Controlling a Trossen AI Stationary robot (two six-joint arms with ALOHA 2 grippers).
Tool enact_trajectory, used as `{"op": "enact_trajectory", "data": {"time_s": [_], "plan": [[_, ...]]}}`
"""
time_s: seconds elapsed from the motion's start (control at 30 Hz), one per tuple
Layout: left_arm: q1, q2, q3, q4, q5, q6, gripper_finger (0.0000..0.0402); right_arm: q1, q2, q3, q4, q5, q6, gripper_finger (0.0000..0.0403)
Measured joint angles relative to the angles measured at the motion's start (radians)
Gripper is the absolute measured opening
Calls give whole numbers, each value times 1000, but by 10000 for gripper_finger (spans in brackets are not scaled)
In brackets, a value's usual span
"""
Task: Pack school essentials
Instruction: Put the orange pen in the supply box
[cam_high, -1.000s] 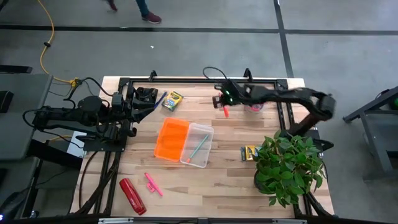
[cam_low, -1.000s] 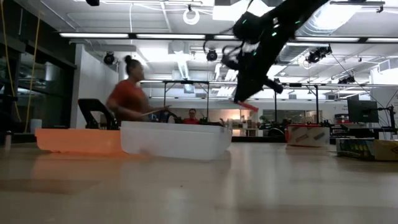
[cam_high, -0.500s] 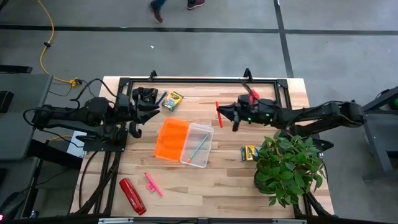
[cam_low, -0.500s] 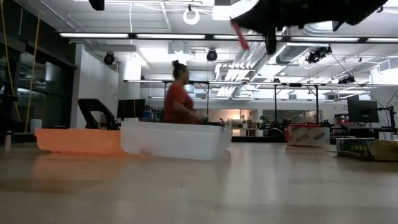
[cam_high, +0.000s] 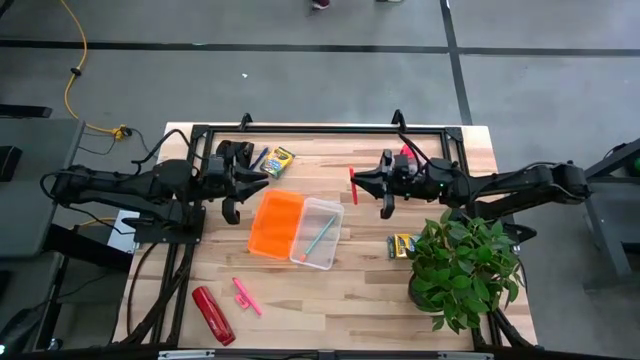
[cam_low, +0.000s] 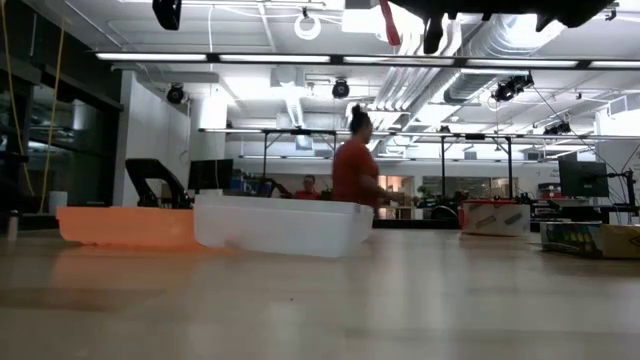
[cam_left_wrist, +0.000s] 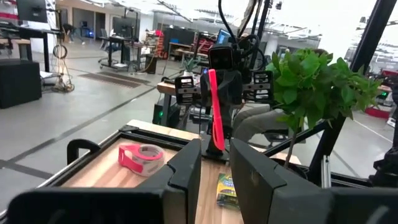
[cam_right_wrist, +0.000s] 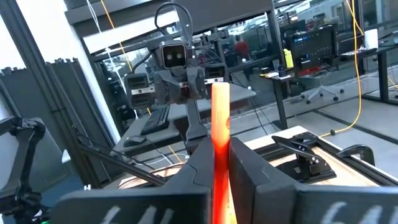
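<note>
The right hand (cam_high: 353, 184) is hovering above the counter (cam_high: 330, 300) just right of centre in the high view, its fingers pressed together on a thin red pencil (cam_high: 353, 186); the right wrist view is showing the pencil (cam_right_wrist: 220, 143) pinched between both dark fingers. The clear case (cam_high: 317, 232) with its orange lid (cam_high: 275, 224) is lying open just below and to the left of that hand, but the coming move is probably a handover to the left hand. The pencil's long axis is running roughly up-down in the frame, close to the case's long side. 1 green pencil (cam_high: 320, 236) is already lying inside. The left hand (cam_high: 243, 187) is waiting at the upper left, partly spread and gripping nothing visible. 2 crayon boxes are lying loose: 1 (cam_high: 277, 161) upper left, 1 (cam_high: 401, 245) beside the plant (cam_high: 462, 268).
</note>
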Motion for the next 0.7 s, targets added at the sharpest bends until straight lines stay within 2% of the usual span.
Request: {"op": "enact_trajectory", "data": {"time_s": [0.2,0.37,0.57,0.7], "plan": [[0,14,0,0,3,-71,79,0,1,0,1,-49,24,6],[0,120,0,6,3,-143,126,0,49,18,9,-42,48,6],[0,299,0,257,34,-175,197,0,217,166,7,-80,-4,6],[0,383,5,364,64,-183,222,0,324,279,8,-140,-26,6]]}}
